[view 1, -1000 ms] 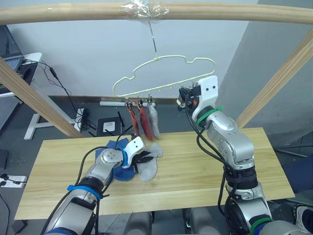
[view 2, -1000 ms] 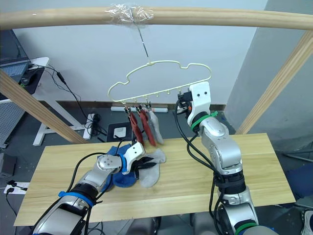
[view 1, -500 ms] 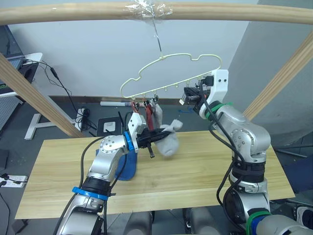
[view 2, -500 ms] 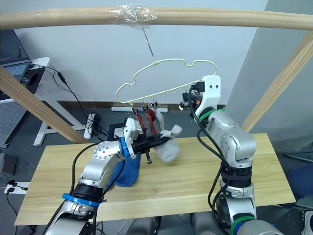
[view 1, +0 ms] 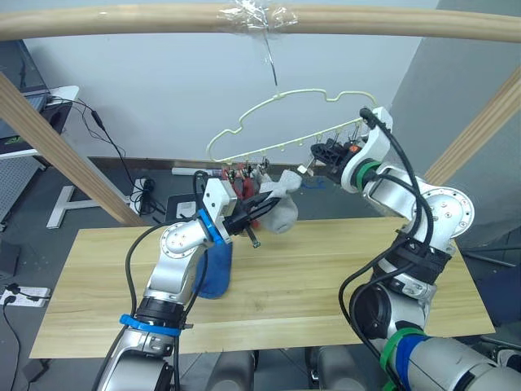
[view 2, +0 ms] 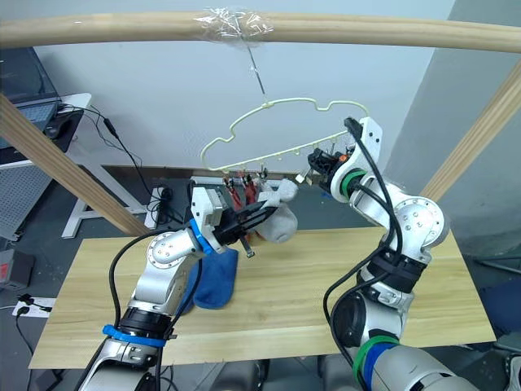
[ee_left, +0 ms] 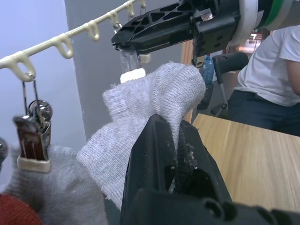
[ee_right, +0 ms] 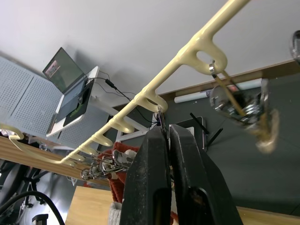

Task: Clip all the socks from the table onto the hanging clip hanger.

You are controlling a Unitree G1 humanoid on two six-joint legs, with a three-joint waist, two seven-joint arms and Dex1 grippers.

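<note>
My left gripper (view 1: 262,207) is shut on a light grey sock (view 1: 282,213) and holds it in the air just under the clip hanger (view 1: 277,97), which hangs tilted from the beam. In the left wrist view the sock's cuff (ee_left: 159,98) touches a clip (ee_left: 131,70). That clip is pinched by my right gripper (view 1: 320,153), which is shut on it. Two rust red socks (view 1: 242,185) and another grey sock (ee_left: 56,187) hang from clips at the hanger's left end. A blue sock (view 1: 214,269) lies on the table (view 1: 342,277).
A round wooden beam (view 1: 122,20) crosses overhead, with slanted wooden posts (view 1: 57,147) at both sides. Free clips (ee_right: 239,105) hang along the hanger's rail. A seated person (ee_left: 276,70) is beyond the table's far end. Cables and a desk stand behind.
My left gripper has lifted the grey sock off the table up to the hanger's rail. The hanger has swung and tilted to the right with my right gripper on its clip.
</note>
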